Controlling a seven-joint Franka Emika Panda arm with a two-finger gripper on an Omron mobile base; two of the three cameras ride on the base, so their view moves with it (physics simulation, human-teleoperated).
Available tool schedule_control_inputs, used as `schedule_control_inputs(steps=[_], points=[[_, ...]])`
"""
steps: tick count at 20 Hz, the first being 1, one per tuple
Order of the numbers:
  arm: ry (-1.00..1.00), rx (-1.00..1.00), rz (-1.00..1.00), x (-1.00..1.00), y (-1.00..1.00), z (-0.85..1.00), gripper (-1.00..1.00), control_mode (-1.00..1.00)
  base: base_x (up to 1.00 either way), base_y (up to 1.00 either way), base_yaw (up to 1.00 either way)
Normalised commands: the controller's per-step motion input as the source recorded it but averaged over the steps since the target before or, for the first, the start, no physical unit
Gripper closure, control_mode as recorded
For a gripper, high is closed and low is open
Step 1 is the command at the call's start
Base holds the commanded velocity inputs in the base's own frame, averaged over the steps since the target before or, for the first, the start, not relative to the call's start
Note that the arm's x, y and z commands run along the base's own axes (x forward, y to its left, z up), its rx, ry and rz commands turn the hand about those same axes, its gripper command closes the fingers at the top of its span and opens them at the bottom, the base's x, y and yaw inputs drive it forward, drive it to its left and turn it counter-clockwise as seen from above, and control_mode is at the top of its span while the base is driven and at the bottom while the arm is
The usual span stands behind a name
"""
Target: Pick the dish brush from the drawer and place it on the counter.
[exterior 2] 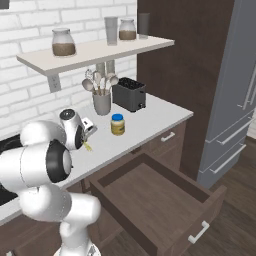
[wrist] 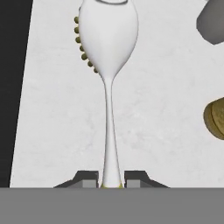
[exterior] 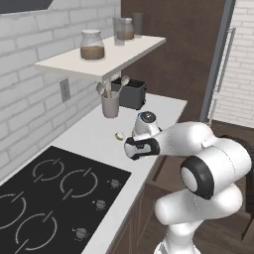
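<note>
The tool (wrist: pixel 111 183) is clenched on the brush (wrist: pixel 108 52) handle, holding it over the counter (wrist: pixel 166 109); its head points to 12 o'clock in the hand view. The drawer (exterior 2: pixel 165 200) stands open.

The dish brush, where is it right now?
The dish brush is clamped in the gripper, held over the counter between the cooktop and the jar, in the hand view.
</note>
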Motion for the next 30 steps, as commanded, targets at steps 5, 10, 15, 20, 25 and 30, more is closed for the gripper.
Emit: schedule_control_inputs(steps=[5, 10, 15, 20, 25, 30], points=[[0.00, 0.00, 0.00, 0.27, 0.00, -0.64, 1.00, -1.00, 0.00, 0.00, 0.00], [0.00, 0.00, 0.00, 0.30, 0.01, -0.20, -1.00, -1.00, 0.00, 0.00, 0.00], [-0.01, 0.00, 0.02, 0.31, 0.00, -0.01, -1.00, -1.00, 0.00, 0.00, 0.00], [-0.07, 0.00, 0.01, 0.04, 0.00, 0.30, -1.00, -1.00, 0.00, 0.00, 0.00], [-0.08, 0.19, 0.00, -0.36, -0.55, 0.95, -1.00, -1.00, 0.00, 0.00, 0.00], [0.00, 0.22, -0.02, -0.38, -0.89, 1.00, -1.00, -1.00, 0.00, 0.00, 0.00]])
